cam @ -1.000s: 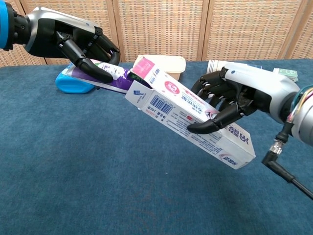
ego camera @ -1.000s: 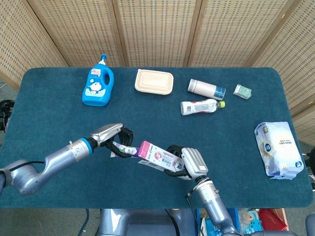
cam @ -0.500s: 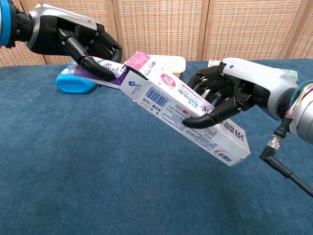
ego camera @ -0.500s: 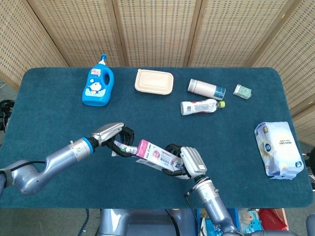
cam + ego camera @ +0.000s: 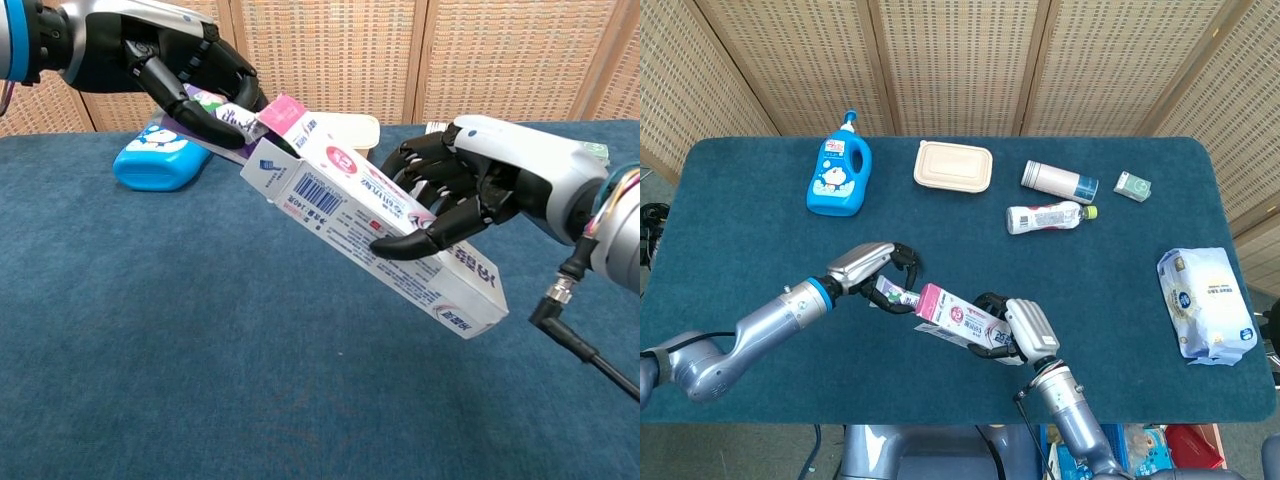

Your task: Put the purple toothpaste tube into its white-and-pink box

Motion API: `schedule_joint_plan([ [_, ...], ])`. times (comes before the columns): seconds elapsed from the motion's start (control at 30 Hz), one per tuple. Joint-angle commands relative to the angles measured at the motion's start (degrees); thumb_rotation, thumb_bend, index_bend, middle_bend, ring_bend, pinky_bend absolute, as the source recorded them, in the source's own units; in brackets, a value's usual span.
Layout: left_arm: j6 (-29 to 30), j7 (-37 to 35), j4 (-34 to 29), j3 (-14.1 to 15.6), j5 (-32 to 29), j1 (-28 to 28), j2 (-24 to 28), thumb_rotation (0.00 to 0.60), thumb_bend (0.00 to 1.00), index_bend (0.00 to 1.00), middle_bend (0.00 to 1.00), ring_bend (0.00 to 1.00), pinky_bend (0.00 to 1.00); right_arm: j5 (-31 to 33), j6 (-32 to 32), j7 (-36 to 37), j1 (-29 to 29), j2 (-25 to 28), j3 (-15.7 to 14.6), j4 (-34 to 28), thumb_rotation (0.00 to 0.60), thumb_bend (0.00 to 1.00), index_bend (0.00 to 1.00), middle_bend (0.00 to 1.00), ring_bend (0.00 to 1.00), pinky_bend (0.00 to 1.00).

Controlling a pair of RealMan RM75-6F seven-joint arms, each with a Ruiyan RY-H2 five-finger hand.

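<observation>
My right hand (image 5: 470, 195) (image 5: 1020, 328) grips the white-and-pink box (image 5: 370, 230) (image 5: 960, 320), held above the table with its open end tilted up to the left. A pink flap stands open at that end. My left hand (image 5: 170, 65) (image 5: 875, 265) holds the purple toothpaste tube (image 5: 222, 122) (image 5: 895, 294) by its rear part. The tube's front end sits right at the box's open mouth; how far it reaches inside is hidden by the flap.
On the blue table (image 5: 740, 220), a blue detergent bottle (image 5: 839, 178) lies at the back left, a beige lunch box (image 5: 954, 166) beside it, then a white flask (image 5: 1058, 180), a small bottle (image 5: 1050, 217) and a small green box (image 5: 1133, 186). A wipes pack (image 5: 1205, 303) lies at the right edge.
My left hand rose and moved right, keeping the tube's front end to the box mouth. The right hand shifted the box slightly left and up.
</observation>
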Motion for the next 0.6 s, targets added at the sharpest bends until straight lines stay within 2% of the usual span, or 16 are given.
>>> schedule_joint_plan([
  [0.03, 1.6, 1.9, -0.6, -0.2, -0.5, 0.3, -0.7, 0.6, 0.54, 0.73, 0.27, 0.17, 0.26, 0.2, -0.2, 0.7, 0.0, 0.0, 0.2, -0.3, 0.6, 0.24, 0.68, 0.59, 0.49, 0.48],
  [0.23, 2.9, 3.1, -1.6, -0.5, -1.1, 0.7, -1.4, 0.6, 0.54, 0.57, 0.1, 0.03, 0.13, 0.2, -0.4, 1.2, -0.1, 0.2, 0.4, -0.3, 0.6, 0.24, 0.68, 0.59, 0.49, 0.48],
  [0.33, 3.8, 3.8, -1.5, -0.6, -1.3, 0.9, -1.8, 0.6, 0.53, 0.46, 0.01, 0.0, 0.05, 0.0, -0.2, 1.6, -0.2, 0.2, 0.5, -0.2, 0.6, 0.24, 0.68, 0.59, 0.49, 0.48],
  [0.5, 4.3, 3.7, -1.7, -0.9, -1.0, 1.5, -1.9, 0.6, 0.52, 0.28, 0.0, 0.0, 0.0, 0.0, 0.0, 2.1, -0.4, 0.4, 0.6, 0.1, 0.6, 0.24, 0.68, 0.59, 0.49, 0.48],
  [0.6, 4.6, 3.1, -1.8, -1.2, -0.6, 1.9, -1.9, 0.6, 0.51, 0.24, 0.0, 0.0, 0.0, 0.1, 0.0, 2.5, -0.5, 0.5, 0.7, 0.2, 0.6, 0.24, 0.68, 0.59, 0.49, 0.48],
])
